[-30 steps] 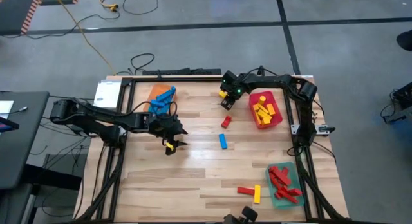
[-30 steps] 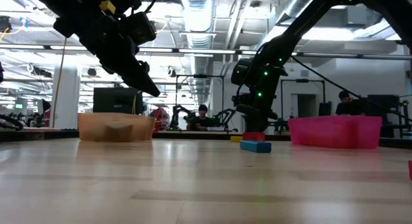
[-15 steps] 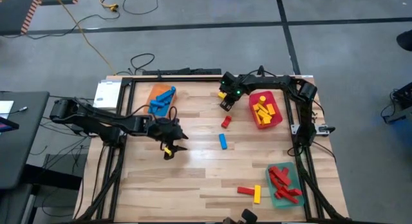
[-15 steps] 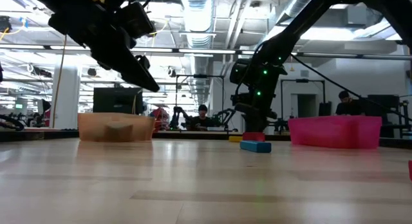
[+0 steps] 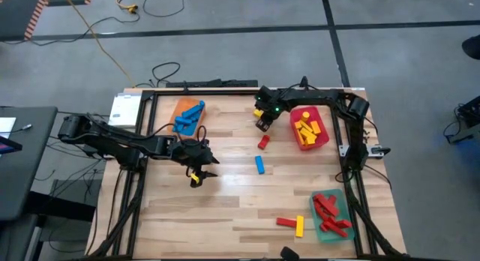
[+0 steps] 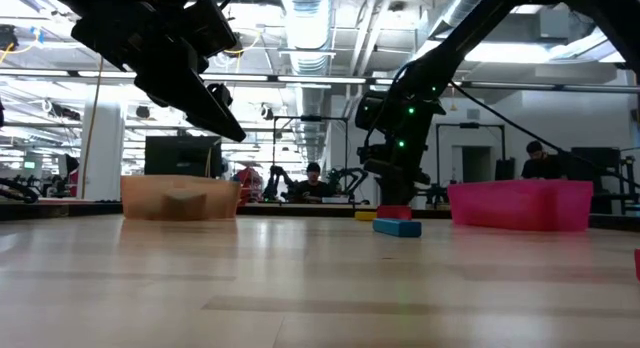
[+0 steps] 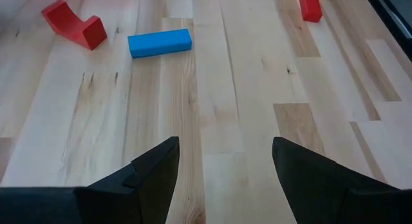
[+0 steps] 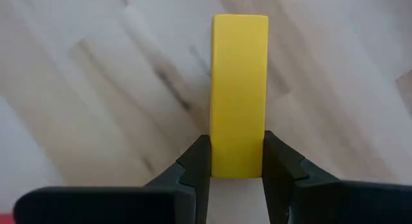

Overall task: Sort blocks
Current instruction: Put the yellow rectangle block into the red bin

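1. High view: you see the left pincer (image 5: 196,169) over the left-middle of the wooden surface (image 5: 225,208), with a spot of yellow showing at it. The right pincer (image 5: 262,120) sits near the far edge, just beside the pink tray (image 5: 324,141) of yellow blocks. Blue blocks fill the orange tray (image 5: 178,108); red blocks fill the green tray (image 5: 324,232). Loose on the surface lie a red block (image 5: 263,142), a blue block (image 5: 259,165), and a red and yellow pair (image 5: 292,223) near the green tray.
2. Low view: you see the left arm raised above the surface and the right arm reaching down to it, with the blue block (image 6: 397,227) lying flat in the middle distance.
3. Left wrist view: the left pincer (image 7: 225,169) stands open with bare wood between its fingers; the blue block (image 7: 159,42) lies ahead.
4. Right wrist view: the right pincer (image 8: 235,163) is clamped on a yellow block (image 8: 239,92), gripped at one end.
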You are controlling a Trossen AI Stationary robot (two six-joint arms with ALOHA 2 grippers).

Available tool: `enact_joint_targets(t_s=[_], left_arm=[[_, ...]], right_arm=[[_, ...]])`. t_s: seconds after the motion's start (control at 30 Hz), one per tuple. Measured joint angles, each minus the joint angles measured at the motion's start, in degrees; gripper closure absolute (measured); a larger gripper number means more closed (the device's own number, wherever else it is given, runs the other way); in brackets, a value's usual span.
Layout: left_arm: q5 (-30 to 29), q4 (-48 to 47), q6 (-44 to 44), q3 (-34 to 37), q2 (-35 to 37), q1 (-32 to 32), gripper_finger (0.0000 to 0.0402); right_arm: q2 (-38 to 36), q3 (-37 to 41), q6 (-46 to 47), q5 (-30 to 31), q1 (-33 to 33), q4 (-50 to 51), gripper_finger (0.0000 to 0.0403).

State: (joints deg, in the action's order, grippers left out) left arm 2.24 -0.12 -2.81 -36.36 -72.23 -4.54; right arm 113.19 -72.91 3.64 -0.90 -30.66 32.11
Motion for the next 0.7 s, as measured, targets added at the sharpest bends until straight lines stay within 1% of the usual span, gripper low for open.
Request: enact_joint_targets(t_s=[0.13, 0.3, 0.57, 0.7], left_arm=[[0.0, -0.2, 0.0, 0.0, 0.0, 0.0, 0.0157], [0.0, -0.3, 0.0, 0.0, 0.0, 0.0, 0.0157], [-0.1, -0.1, 0.0, 0.0, 0.0, 0.0, 0.0157], [-0.1, -0.1, 0.0, 0.0, 0.0, 0.0, 0.0157]], right_arm=[[-1.5, 0.2, 1.2, -0.7, 1.0, 2.5, 0.029], [-6.3, 0.2, 2.8, -0.5, 2.9, 7.2, 0.029], [-17.9, 0.1, 7.3, 0.5, 8.0, 15.5, 0.029], [-24.0, 0.1, 10.7, 3.2, 10.8, 21.9, 0.029]])
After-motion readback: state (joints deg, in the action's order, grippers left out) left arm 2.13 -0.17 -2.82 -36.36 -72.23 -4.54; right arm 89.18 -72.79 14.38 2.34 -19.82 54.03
